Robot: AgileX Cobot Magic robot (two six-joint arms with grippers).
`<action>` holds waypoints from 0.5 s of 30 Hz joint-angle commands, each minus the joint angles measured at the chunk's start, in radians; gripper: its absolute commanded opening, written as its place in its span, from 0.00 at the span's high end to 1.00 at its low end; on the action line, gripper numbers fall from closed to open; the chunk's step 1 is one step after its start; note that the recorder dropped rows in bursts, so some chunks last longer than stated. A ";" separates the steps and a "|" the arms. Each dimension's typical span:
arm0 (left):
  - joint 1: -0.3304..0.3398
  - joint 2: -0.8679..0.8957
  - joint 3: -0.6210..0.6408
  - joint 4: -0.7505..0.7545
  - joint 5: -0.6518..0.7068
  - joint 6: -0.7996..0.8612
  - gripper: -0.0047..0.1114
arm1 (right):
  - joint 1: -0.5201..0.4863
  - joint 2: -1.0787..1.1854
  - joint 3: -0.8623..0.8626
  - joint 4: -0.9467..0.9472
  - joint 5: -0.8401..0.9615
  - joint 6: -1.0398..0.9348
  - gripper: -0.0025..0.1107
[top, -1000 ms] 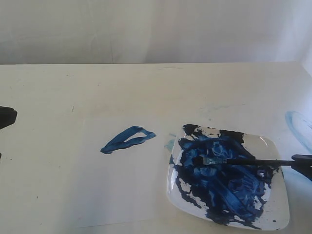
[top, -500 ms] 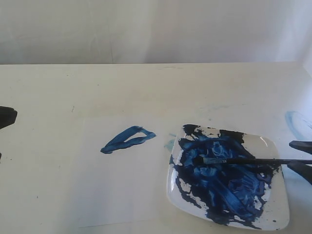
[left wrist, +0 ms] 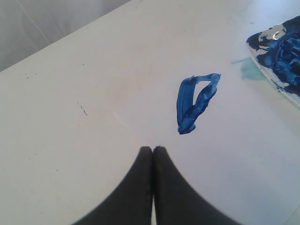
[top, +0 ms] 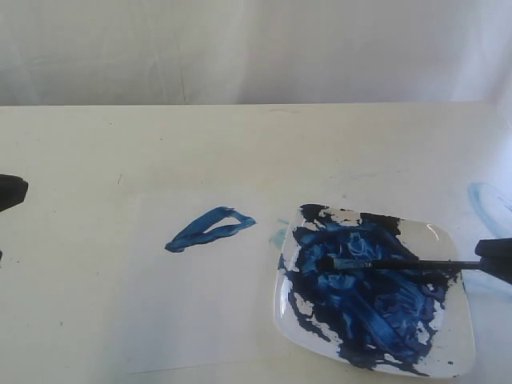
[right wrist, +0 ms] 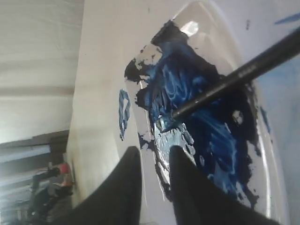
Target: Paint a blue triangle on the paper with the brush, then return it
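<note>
Black brush [top: 400, 263] on plate [top: 432, 234]; R tool [right wrist: 153, 152] ajar, empty (wrist cam only); L tool [left wrist: 153, 149] closed.

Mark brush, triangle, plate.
brush [top: 408, 263], exterior view, mid-handle.
triangle [top: 196, 234], exterior view, merged left strokes.
plate [top: 458, 340], exterior view, bare lower-right corner.

Exterior view: raised, facing across the cream table [top: 240, 144] toward a white backdrop [top: 240, 48]; mid-distance.
Left wrist view: above, looking obliquely down past its black gripper [left wrist: 153, 151].
Right wrist view: low, close, tilted.
Shared: dark-blue brushed triangle outline [top: 210, 228] and blue-smeared square white plate [top: 445, 237], all three views.
</note>
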 commanded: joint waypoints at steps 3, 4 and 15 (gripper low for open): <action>0.004 -0.007 0.008 -0.024 0.000 -0.004 0.96 | -0.012 -0.349 0.002 -0.036 0.017 -0.059 0.97; 0.004 -0.007 0.008 -0.029 0.000 -0.003 0.96 | -0.012 -0.410 0.002 -0.033 0.017 -0.084 0.98; 0.004 -0.007 0.008 -0.034 0.000 -0.003 0.96 | 0.184 -0.757 0.004 -0.059 0.017 -0.065 0.98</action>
